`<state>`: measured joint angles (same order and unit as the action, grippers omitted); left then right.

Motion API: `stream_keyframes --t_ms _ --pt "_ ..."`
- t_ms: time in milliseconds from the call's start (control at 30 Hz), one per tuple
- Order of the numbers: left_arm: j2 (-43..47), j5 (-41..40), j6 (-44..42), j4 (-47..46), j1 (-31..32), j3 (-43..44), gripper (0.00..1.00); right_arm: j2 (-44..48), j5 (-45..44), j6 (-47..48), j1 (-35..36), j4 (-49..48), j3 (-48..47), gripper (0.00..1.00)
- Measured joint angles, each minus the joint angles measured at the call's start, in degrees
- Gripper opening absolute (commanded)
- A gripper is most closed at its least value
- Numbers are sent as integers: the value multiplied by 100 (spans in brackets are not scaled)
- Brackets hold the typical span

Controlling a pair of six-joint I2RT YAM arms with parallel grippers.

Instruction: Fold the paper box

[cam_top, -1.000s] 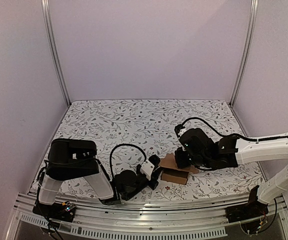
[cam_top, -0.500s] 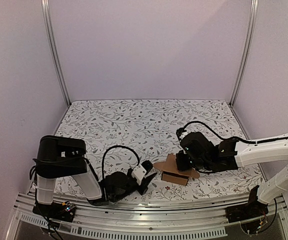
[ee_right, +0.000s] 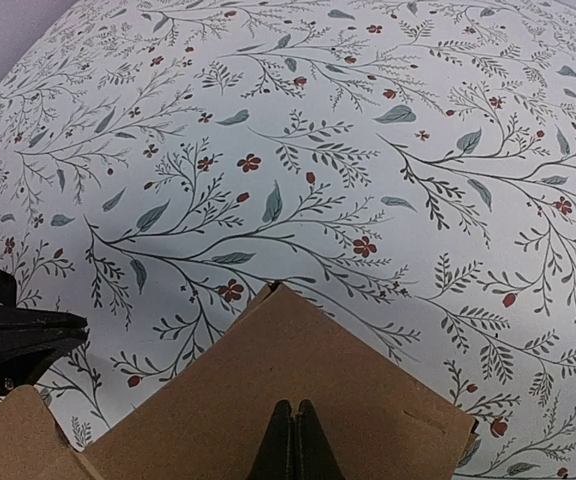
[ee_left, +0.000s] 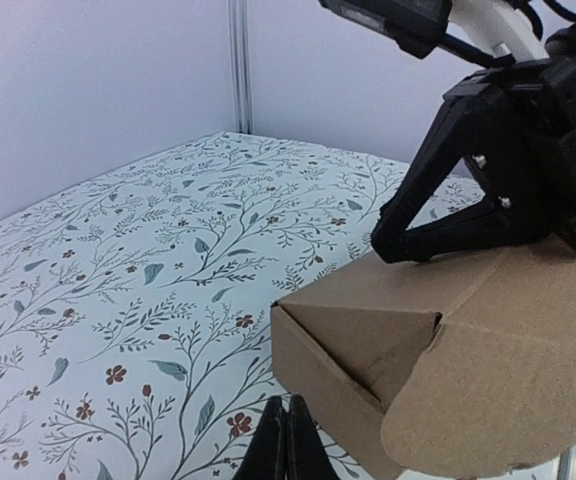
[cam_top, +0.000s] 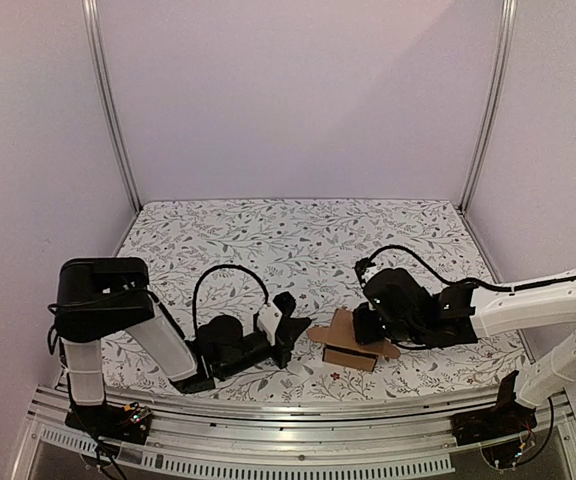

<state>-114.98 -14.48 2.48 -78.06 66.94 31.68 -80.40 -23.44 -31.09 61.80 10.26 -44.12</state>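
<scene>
The paper box (cam_top: pixel 351 347) is a brown cardboard box lying on the floral table cover near the front, with a rounded flap (ee_left: pixel 508 400) sticking out loose on its left side. My right gripper (cam_top: pixel 368 326) is shut and its tips rest on the box's flat lid (ee_right: pixel 268 370); nothing is between them. The left wrist view shows those black fingers (ee_left: pixel 438 235) pressing the lid from above. My left gripper (ee_left: pixel 286 440) is shut and empty, low over the table just short of the box's left wall (ee_left: pixel 328 375). In the top view, the left gripper (cam_top: pixel 290 335) sits to the box's left.
The floral table cover (cam_top: pixel 268 250) stretches back to lilac walls with metal posts (cam_top: pixel 108 110) at the corners. A metal rail (cam_top: pixel 298 410) runs along the near edge. The left arm's cable (cam_top: pixel 230 275) loops over the table.
The left arm has pulled back leftward away from the box, and its jaws have closed. The right gripper has stayed on the lid; the box's left flap has dropped flatter.
</scene>
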Motion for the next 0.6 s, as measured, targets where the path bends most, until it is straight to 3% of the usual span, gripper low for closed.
stream_keyframes --t_ms 367,600 --pt "22 1775 435 389 -269 402 0 125 -9 -70 0 -96 157 0" --pt "22 2756 586 1342 -348 890 0 129 -11 -70 2 -83 157 0"
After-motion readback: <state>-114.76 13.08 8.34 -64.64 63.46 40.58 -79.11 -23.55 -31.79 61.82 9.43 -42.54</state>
